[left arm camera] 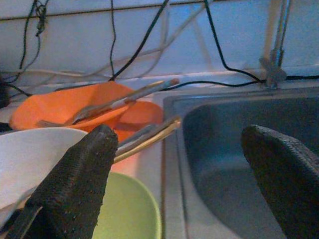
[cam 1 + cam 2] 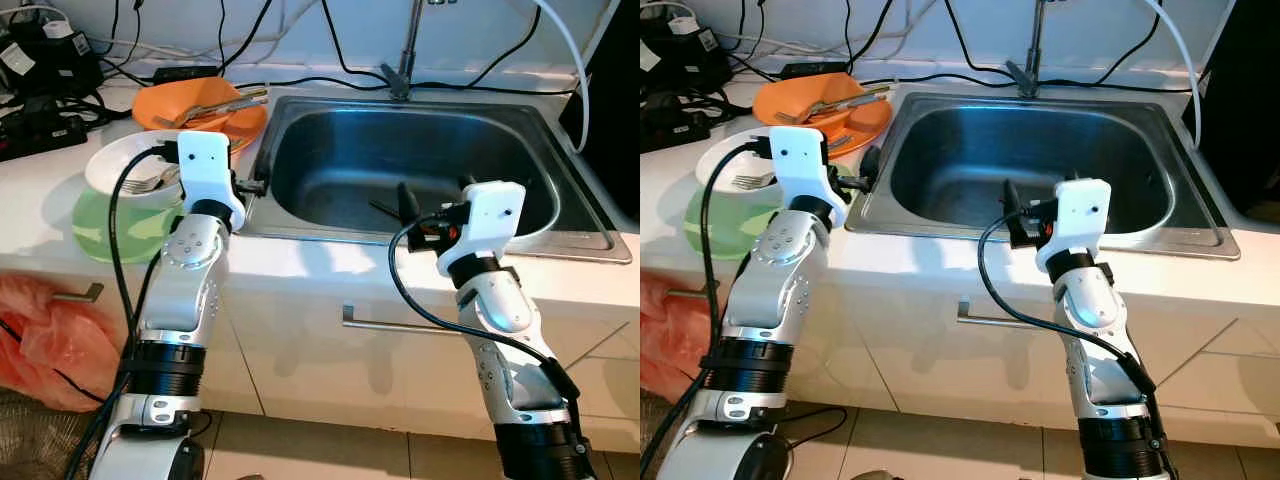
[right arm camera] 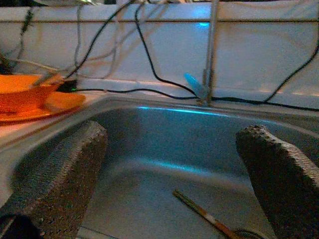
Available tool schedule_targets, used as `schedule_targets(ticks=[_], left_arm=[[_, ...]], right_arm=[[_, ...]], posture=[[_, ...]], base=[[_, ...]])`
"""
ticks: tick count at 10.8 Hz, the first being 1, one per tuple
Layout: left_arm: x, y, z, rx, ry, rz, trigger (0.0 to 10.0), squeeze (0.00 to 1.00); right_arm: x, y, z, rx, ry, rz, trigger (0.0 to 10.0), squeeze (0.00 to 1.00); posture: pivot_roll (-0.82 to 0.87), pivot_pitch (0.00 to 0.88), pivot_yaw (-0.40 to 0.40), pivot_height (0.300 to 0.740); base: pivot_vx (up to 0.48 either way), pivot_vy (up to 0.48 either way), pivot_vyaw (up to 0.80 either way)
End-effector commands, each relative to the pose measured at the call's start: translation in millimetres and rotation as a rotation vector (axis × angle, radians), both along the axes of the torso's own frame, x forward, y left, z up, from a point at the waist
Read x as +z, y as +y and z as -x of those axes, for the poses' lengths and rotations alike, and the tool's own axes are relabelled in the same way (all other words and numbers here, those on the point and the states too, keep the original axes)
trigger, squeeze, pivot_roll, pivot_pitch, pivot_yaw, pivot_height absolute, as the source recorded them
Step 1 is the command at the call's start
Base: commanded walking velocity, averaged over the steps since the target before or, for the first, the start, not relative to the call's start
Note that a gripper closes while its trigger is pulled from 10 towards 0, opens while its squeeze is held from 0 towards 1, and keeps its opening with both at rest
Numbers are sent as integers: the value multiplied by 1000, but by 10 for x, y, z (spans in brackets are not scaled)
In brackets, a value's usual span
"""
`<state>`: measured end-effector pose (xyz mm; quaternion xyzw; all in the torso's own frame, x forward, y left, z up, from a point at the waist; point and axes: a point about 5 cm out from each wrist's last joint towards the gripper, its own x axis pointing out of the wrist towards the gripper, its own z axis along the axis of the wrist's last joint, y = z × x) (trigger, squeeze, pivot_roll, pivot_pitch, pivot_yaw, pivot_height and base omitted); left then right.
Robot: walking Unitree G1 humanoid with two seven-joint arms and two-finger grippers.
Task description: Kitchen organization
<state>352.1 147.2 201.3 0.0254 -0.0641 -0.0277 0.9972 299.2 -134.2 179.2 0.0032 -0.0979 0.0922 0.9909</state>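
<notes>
Right gripper: the right gripper (image 3: 174,164) hangs over the near rim of the brushed stainless-steel sink (image 2: 575,235), fingers spread wide and holding nothing.
Left gripper: the left gripper (image 1: 184,169) sits at the sink's left edge, beside the dishes, jaws likewise parted and empty.
Near dishes: a pale green round plastic plate (image 2: 105,235) lies on the white counter (image 2: 40,190) with a white round bowl (image 2: 115,165) on it; a silver fork (image 2: 150,182) rests in the bowl.
In the basin: a thin brown chopstick (image 3: 202,214) lies loose on the sink floor, just ahead of the right gripper.
Far dishes: an orange plastic bowl (image 1: 60,104) stands on an orange plate (image 2: 872,115), with cutlery and pale chopsticks (image 1: 144,137) lying across them.
Behind: a chrome tap stem (image 2: 408,45) and black cables (image 2: 300,80) run along the back wall.
Step in hand: probably picking the lone chopstick out of the basin.
How to do it well: lower the right gripper straight into the basin, turn the fingers crosswise to the stick, pinch near its middle so it does not tip, and lift clear of the rim before swinging toward the dishes.
Risk: a thin stick on smooth steel may slide away from the pads.
Writing: no brand, label or lettering can be read anywhere.
</notes>
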Motion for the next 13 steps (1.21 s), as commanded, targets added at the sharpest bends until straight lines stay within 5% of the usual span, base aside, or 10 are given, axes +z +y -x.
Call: schedule_targets(ticks=[1,4,7,13], left_arm=[[37,60,-35,28,-8,-18,10000,0],[103,152,-51,49,-36,-88,10000,0],[118,176,-106,27,-29,-122,10000,0],[106,77,-194,-93,-6,-237,10000,0]], right_arm=[[2,57,31,45,12,-22,10000,0],[-1,233,130,241,98,-141,10000,0],[25,258,186,297,102,-123,10000,0],[-41,245,336,382,167,91,10000,0]], posture=[[99,46,44,740],[97,65,46,740],[98,89,43,740],[75,112,49,740]], base=[[0,0,0],[0,0,0],[0,0,0],[0,0,0]])
